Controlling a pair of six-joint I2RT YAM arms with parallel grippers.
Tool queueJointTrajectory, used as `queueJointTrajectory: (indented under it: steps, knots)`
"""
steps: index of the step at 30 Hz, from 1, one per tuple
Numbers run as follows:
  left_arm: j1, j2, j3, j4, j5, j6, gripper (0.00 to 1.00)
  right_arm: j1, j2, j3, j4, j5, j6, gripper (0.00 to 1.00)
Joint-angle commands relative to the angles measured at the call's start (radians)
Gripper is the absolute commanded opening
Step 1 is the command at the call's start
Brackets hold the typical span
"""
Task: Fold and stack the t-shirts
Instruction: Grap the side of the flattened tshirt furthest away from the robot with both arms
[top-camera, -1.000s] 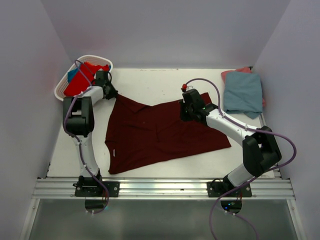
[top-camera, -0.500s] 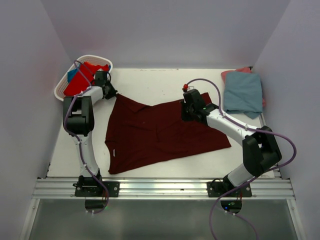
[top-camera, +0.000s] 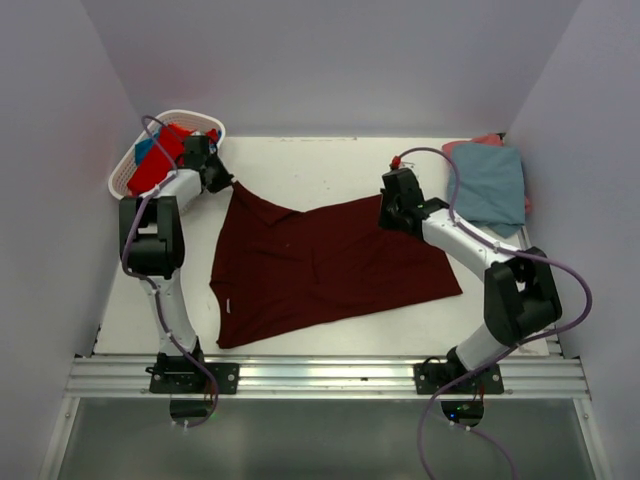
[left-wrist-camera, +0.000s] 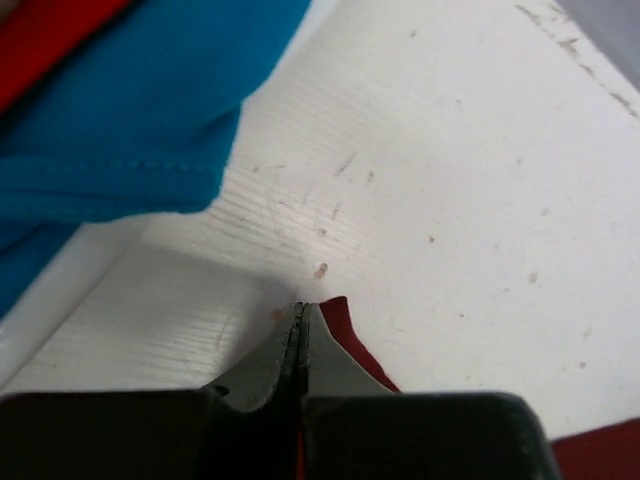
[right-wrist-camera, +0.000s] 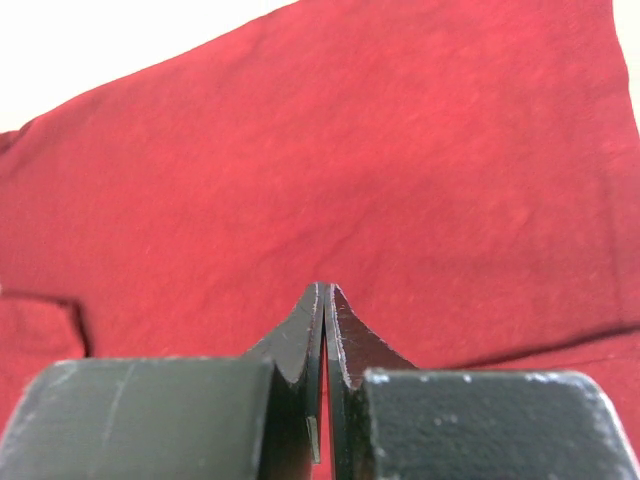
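Now that the left jaws, open a moment ago, are clamping shut on the far-left corner of the maroon t-shirt (top-camera: 320, 265), the right jaws, likewise closed, are hovering empty above its right side. It is lying spread on the table (top-camera: 300, 165), readying for folding.

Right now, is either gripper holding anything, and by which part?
Left gripper pinches the maroon t-shirt by its far-left corner tip. Right gripper is shut over it; holding nothing.
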Motion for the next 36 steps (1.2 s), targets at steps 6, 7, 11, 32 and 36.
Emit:
queueJointTrajectory:
  steps: [6, 7, 11, 32, 36]
  knots:
    - [0.008, -0.169, -0.062, 0.050, 0.058, -0.027, 0.00, -0.081, 0.083, 0.087, 0.034, 0.061, 0.031, 0.00]
    - [0.008, -0.175, -0.070, 0.049, 0.059, -0.027, 0.00, -0.096, 0.094, 0.104, 0.035, 0.058, 0.033, 0.00]
    - [0.007, -0.221, -0.091, 0.042, 0.077, -0.029, 0.00, -0.185, 0.158, 0.171, 0.050, -0.002, 0.036, 0.00]
    - [0.010, -0.351, -0.211, 0.042, 0.142, -0.061, 0.00, -0.354, 0.451, 0.458, 0.011, -0.141, 0.030, 0.27]
    - [0.007, -0.387, -0.254, 0.052, 0.173, -0.070, 0.00, -0.377, 0.570, 0.572, -0.032, -0.145, 0.016, 0.42]
